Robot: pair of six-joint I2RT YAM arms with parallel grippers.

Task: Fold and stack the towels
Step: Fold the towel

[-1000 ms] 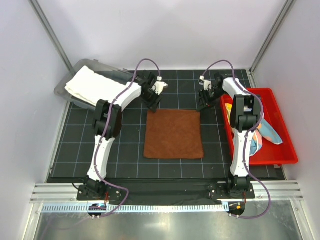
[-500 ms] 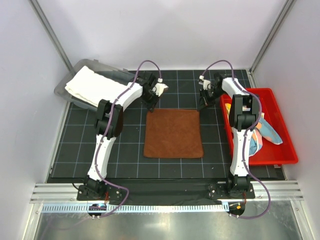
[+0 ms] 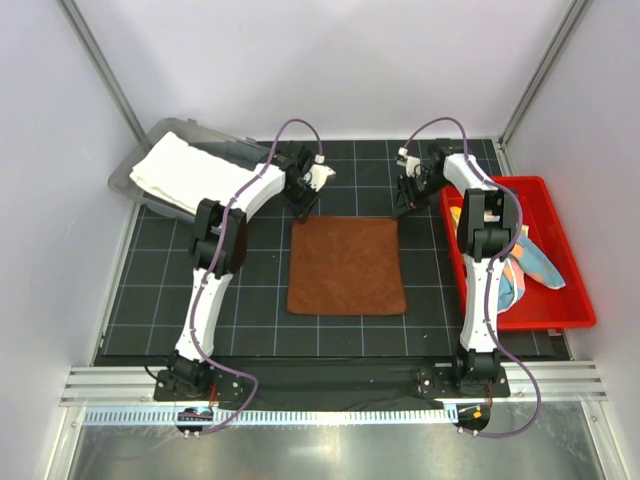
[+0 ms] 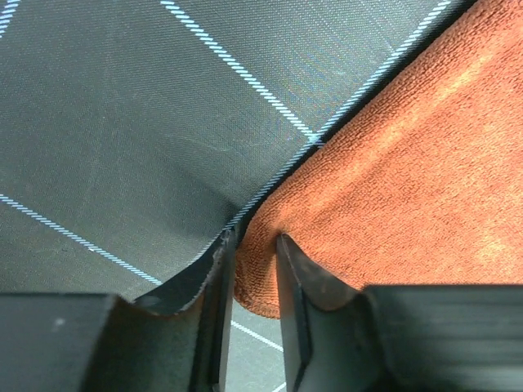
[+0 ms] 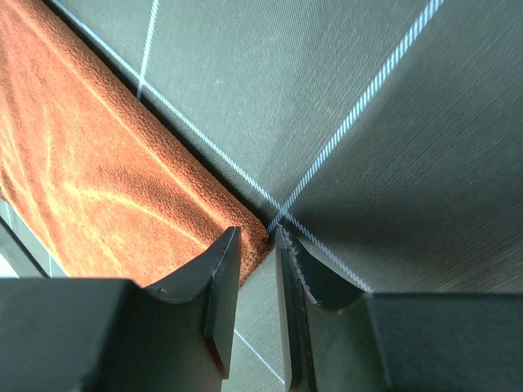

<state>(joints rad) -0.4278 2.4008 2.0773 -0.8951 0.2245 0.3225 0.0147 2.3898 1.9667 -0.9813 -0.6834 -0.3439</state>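
The rust-brown towel [image 3: 347, 268] lies flat and square on the black grid mat. My left gripper [image 3: 302, 203] is at its far left corner. In the left wrist view the jaws [image 4: 255, 243] are part open around that corner of the towel [image 4: 409, 188], which bunches between them. My right gripper [image 3: 402, 203] is at the far right corner. In the right wrist view its tips [image 5: 257, 234] are part open at the very corner of the towel [image 5: 98, 171]. The cream-white towel [image 3: 180, 170] lies folded in a grey bin. The light-blue dotted towel [image 3: 535, 265] lies crumpled in a red tray with a bit of yellow cloth [image 3: 457, 216].
The grey bin [image 3: 135, 160] stands at the far left on the mat. The red tray [image 3: 578, 300] runs along the right side of the mat. White walls close in the back and both sides. The arm bases are at the near edge.
Both grippers have shifted slightly away towards the far side, and the towel's far edge has moved a little with them. The towel stays flat.
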